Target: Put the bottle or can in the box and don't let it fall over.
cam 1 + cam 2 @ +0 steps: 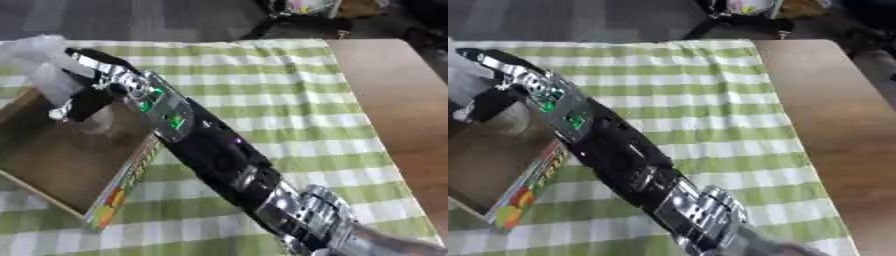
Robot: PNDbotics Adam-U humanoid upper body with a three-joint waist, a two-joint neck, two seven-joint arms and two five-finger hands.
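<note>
Nearest us, our black-and-silver right arm (pixel 219 155) stretches diagonally over the green-and-white checked cloth (pixel 289 100) on the wooden desk (pixel 402 100). Farther out, the right hand (pixel 92 92) hangs over the open brown cardboard box (pixel 52 160), fingers open beside a clear plastic bottle (pixel 52 70) that looks tilted, base low inside. Being let go while it leans could tip it, we think. Left hand isn't showing.
</note>
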